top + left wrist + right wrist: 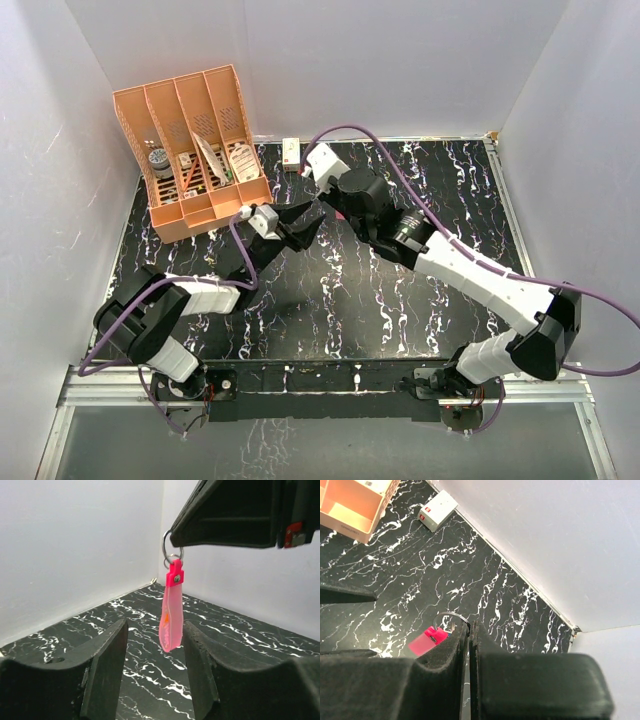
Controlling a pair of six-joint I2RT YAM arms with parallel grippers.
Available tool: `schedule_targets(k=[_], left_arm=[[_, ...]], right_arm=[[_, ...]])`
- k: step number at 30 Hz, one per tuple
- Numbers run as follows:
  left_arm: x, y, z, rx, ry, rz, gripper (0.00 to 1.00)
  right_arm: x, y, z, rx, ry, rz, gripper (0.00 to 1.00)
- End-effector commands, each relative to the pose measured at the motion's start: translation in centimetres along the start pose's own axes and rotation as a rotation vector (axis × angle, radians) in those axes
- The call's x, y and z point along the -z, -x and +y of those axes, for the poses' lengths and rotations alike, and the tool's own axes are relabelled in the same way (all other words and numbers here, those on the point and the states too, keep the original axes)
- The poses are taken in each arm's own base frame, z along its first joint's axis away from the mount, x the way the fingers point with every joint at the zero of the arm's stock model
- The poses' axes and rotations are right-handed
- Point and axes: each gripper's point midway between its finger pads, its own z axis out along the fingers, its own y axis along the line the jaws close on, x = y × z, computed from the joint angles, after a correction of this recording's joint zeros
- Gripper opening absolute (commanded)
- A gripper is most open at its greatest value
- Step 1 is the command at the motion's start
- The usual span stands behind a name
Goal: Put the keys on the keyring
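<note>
Surface: black white-veined marble tabletop (400, 330), white walls behind. Left-wrist view shows translucent pink strap keyring (171, 615) dangling mid-frame from right gripper (176, 542), seen between spread fingers of left gripper (155, 625). Right-wrist view: jaws clamped tight on it; small white box (436, 510) upper left.

A black surface (400, 310) veined with white fills the middle of the top view, closed in by plain white walls (380, 60). At the upper left stands an orange divided rack (205, 215), leaning back, with four slots. The slots hold small items too blurred to name; one at the left may be a round grey jar (157, 160). Just right of the rack, against the far wall, lies a small white box (292, 152) with a red mark.
</note>
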Motion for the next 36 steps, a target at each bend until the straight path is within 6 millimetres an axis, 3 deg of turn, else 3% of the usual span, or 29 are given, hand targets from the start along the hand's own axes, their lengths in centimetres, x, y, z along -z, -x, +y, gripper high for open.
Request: schedule_targets(k=[1,10,17,27,36], left_arm=[[-1.6,6.3,-1.7,0.049,-0.108,-0.222,0.49],[-2.4,7.4,-0.1,0.139,-0.152,-0.232,0.51],[-3.1,7.5,-0.5,0.158,-0.23,-0.218,0.44],[-3.8,7.4,-1.4,0.163,-0.301,-0.206,0.41],[-4.0,7.4,-1.1,0.151,-0.289,-0.212,0.29]], right_arm=[[-0.2,1.4,-1.0,0.043,-0.037,-0.067,0.0],[-0.6,1.4,-0.2,0.079,-0.009,-0.095,0.0],[-0.1,2.2,0.5,0.058,0.046,-0.153,0.0],[0.1,2.5,0.9,0.059,0.071,-0.172,0.0],[0.2,2.5,1.1,0.059,0.083,-0.176,0.0]])
